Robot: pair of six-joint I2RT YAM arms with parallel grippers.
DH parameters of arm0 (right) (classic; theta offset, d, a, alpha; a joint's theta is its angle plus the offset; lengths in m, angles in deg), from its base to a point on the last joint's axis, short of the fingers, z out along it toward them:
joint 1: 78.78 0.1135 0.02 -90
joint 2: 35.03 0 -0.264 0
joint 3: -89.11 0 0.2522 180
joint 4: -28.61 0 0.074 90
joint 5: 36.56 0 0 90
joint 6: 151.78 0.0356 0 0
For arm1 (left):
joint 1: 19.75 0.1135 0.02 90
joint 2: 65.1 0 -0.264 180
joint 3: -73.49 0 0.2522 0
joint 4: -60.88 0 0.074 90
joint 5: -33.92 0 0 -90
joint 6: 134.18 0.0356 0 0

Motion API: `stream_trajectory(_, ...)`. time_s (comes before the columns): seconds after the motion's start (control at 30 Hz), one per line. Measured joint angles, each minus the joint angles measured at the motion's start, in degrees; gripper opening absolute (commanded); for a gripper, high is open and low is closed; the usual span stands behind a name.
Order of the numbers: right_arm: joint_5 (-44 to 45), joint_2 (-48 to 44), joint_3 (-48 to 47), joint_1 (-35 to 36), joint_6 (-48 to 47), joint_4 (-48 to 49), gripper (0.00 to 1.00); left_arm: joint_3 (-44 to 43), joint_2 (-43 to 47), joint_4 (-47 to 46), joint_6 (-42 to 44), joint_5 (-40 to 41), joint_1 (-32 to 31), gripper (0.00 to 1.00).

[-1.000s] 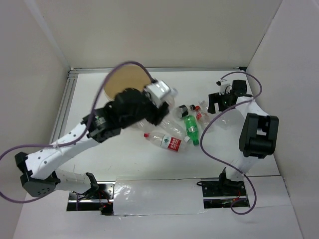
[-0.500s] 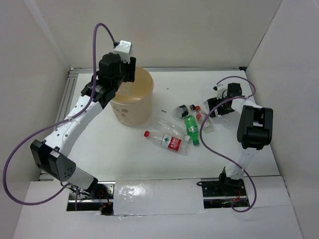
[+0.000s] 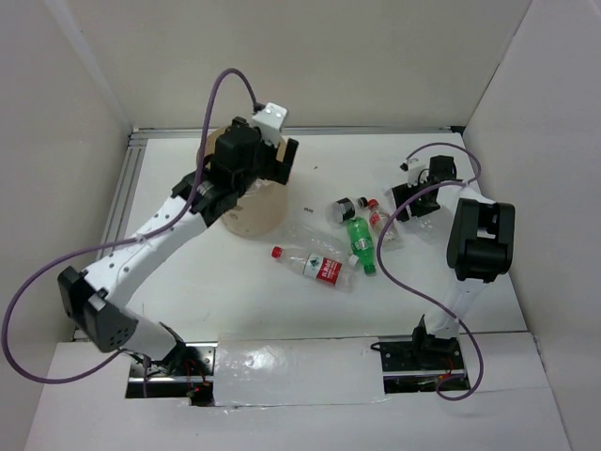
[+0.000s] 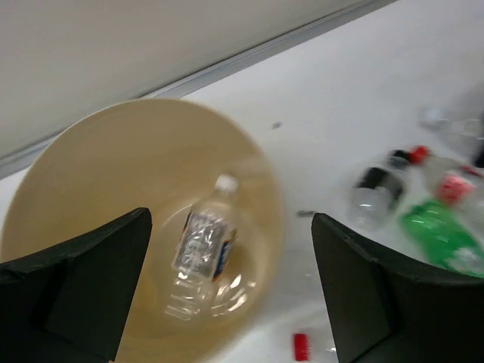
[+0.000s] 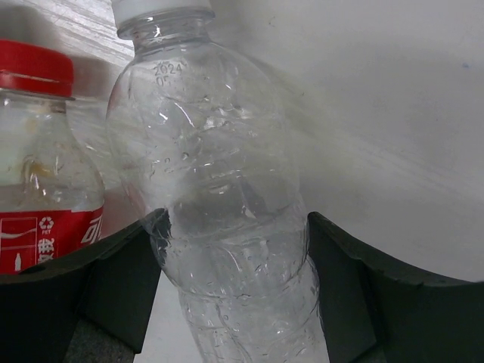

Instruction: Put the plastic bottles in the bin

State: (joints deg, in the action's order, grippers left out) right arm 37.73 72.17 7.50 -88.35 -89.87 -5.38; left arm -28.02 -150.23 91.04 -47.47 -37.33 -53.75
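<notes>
- My left gripper (image 4: pixel 231 227) hangs wide apart over the bin (image 4: pixel 91 151), upper left of the top view; one bottle (image 4: pixel 203 242) lies inside.
- My right gripper (image 5: pixel 234 227) straddles a clear bottle (image 5: pixel 227 151); clamped or not, I cannot tell.

Our two white-and-black jointed arms, each trailing a purple cable

We see the left arm (image 3: pixel 146 240) built of white links with black joints and a small white camera block (image 3: pixel 272 116) at its wrist. The right arm (image 3: pixel 457 299) carries a bulky black elbow housing (image 3: pixel 481 240). Thin purple cables (image 3: pixel 222 85) loop along both. The left hand (image 4: pixel 231 295) and right hand (image 5: pixel 234 280) have matte black, blocky fingers (image 4: pixel 83 287).
</notes>
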Motion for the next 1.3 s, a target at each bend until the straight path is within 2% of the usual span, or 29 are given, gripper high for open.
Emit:
stream_trajectory(0.13, -2.05, -0.46, -2.45, -0.42, -0.57, -2.67, 0.40, 3.28, 9.31, 1.49, -2.25, 0.20, -11.54, 1.00)
stream_trajectory(0.2, -3.96, -1.49, -5.81, -0.31, -0.87, -4.55, 0.37, 7.23, 15.50, 1.46, -6.86, 0.00, -15.65, 0.98)
stream_trajectory(0.27, -6.71, -3.26, -10.78, 0.17, -0.92, -5.70, 0.36, 13.86, 22.21, 1.16, -15.06, -0.57, -17.46, 0.97)
stream_trajectory(0.37, -12.28, -6.86, -18.60, 3.15, 0.20, -3.32, 0.28, 25.64, 29.40, 1.01, -28.63, -1.03, -17.84, 0.97)
stream_trajectory(0.47, -17.20, -10.91, -23.06, 9.27, 2.58, 1.81, 0.24, 37.75, 31.30, -0.02, -42.97, -1.70, -17.75, 0.97)
stream_trajectory(0.6, -23.02, -10.14, -31.74, 20.44, 6.54, 9.40, 0.27, 52.37, 30.51, -1.46, -58.99, -5.09, -16.55, 0.99)
stream_trajectory(0.8, -27.10, -1.20, -43.54, 33.51, 12.61, 16.79, 0.32, 55.87, 29.88, -5.90, -73.33, -6.56, -15.63, 0.99)
stream_trajectory(0.93, -28.06, 5.29, -48.13, 38.03, 16.17, 18.29, 0.38, 55.89, 29.16, -9.77, -80.13, -6.38, -15.63, 0.99)
stream_trajectory(1.03, -28.30, 10.10, -50.29, 40.19, 19.56, 20.55, 0.49, 56.15, 27.56, -12.39, -84.21, -5.99, -15.65, 0.99)
stream_trajectory(1.07, -28.33, 11.56, -50.73, 40.87, 20.46, 21.03, 0.55, 56.15, 26.69, -12.87, -85.42, -5.79, -15.69, 0.99)
stream_trajectory(1.1, -28.26, 12.70, -50.77, 41.62, 21.18, 21.31, 0.80, 56.15, 25.64, -13.11, -86.51, -5.51, -15.78, 0.99)
stream_trajectory(1.13, -28.24, 13.77, -50.77, 42.05, 21.88, 21.31, 0.96, 56.15, 24.52, -13.27, -87.52, -5.18, -15.96, 0.99)
stream_trajectory(1.17, -28.24, 14.60, -50.88, 42.47, 22.56, 21.24, 1.00, 56.13, 23.54, -13.53, -88.72, -4.87, -16.09, 0.99)
stream_trajectory(1.3, -28.09, 15.98, -51.21, 43.30, 23.37, 20.83, 1.00, 54.93, 16.63, -14.78, -92.24, -4.11, -16.57, 0.99)
